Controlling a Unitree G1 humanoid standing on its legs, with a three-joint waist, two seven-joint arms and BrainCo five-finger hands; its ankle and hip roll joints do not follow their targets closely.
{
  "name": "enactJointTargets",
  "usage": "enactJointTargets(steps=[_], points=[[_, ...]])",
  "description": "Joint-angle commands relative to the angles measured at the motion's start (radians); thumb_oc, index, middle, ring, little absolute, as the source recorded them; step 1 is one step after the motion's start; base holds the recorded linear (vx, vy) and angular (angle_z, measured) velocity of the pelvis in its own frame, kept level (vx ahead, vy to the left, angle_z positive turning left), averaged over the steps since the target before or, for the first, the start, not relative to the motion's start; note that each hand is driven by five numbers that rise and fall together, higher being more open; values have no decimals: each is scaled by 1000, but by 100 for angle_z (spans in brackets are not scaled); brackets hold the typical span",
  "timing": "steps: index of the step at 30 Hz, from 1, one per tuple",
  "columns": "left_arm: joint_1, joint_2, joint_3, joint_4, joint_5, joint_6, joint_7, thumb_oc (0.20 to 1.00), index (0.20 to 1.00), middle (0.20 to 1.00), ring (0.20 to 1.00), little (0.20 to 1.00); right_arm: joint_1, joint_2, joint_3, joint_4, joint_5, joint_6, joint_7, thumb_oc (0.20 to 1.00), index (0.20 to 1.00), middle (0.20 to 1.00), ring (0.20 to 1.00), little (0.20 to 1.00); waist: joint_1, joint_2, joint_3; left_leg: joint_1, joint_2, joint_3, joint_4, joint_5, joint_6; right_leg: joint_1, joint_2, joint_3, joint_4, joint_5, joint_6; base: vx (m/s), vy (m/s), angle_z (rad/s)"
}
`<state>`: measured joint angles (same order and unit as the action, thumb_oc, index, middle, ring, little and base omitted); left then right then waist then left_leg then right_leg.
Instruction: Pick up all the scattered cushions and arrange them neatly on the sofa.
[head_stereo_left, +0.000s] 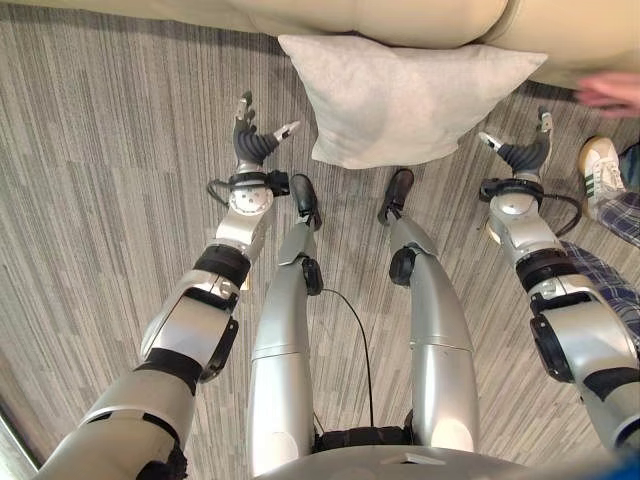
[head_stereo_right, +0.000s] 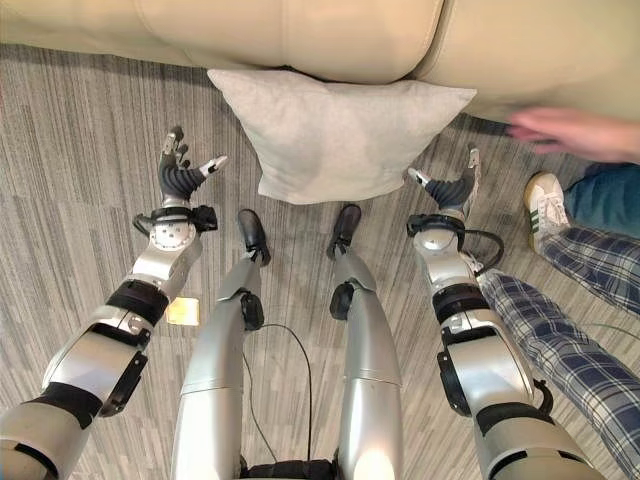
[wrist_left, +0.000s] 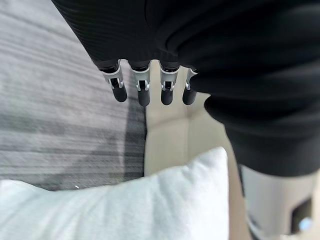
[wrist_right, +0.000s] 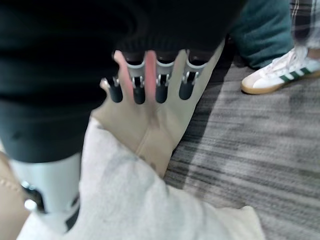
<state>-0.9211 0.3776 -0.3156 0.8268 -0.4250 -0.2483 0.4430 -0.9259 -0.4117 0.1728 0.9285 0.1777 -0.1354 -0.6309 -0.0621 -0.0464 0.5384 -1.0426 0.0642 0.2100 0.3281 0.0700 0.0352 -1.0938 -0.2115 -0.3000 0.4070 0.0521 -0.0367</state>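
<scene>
A pale grey cushion (head_stereo_left: 400, 98) stands on the striped grey floor, its top edge leaning against the front of the beige sofa (head_stereo_left: 380, 20). My left hand (head_stereo_left: 253, 138) hovers open just left of the cushion, fingers straight, not touching it. On the cushion's right side my right hand (head_stereo_left: 522, 152) is also open and apart from it. The left wrist view has the cushion (wrist_left: 150, 210) below the straight fingers (wrist_left: 143, 92). In the right wrist view the cushion (wrist_right: 135, 200) lies close under the hand, fingers (wrist_right: 160, 90) extended toward the sofa (wrist_right: 165, 125).
A person stands at the right: a white shoe (head_stereo_left: 603, 168), plaid trouser leg (head_stereo_right: 560, 320), and a hand (head_stereo_right: 570, 132) reaching over the sofa front. Striped carpet (head_stereo_left: 100, 180) stretches out to the left.
</scene>
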Motion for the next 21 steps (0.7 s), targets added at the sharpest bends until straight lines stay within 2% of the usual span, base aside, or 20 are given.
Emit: enactJointTargets(steps=[1,10,21], points=[[119,-12,21,2,-28,-30,17,1000,1000,1000,1000,1000,114,-40,46,-21,32,-35,-12,1000,1000,1000,1000,1000,6,15,-144,-81,5,-108,54,-84,-58,-12,-25,59,7,-36,150,0,0,0],[85,-41,-8,-12,-33,-26,3,1000,1000,1000,1000,1000,70,-25,91,-42,24,-47,24,1000,1000,1000,1000,1000,7,21,-176,-167,4,-126,76,-81,-49,-113,-27,70,67,-47,152,5,-5,1],[109,-55,-13,-54,-7,-19,1,1000,1000,1000,1000,1000,113,-24,87,-48,-7,-48,37,1000,1000,1000,1000,1000,12,26,-226,-171,1,-130,54,-76,-48,-130,-25,74,71,-46,158,0,0,0]])
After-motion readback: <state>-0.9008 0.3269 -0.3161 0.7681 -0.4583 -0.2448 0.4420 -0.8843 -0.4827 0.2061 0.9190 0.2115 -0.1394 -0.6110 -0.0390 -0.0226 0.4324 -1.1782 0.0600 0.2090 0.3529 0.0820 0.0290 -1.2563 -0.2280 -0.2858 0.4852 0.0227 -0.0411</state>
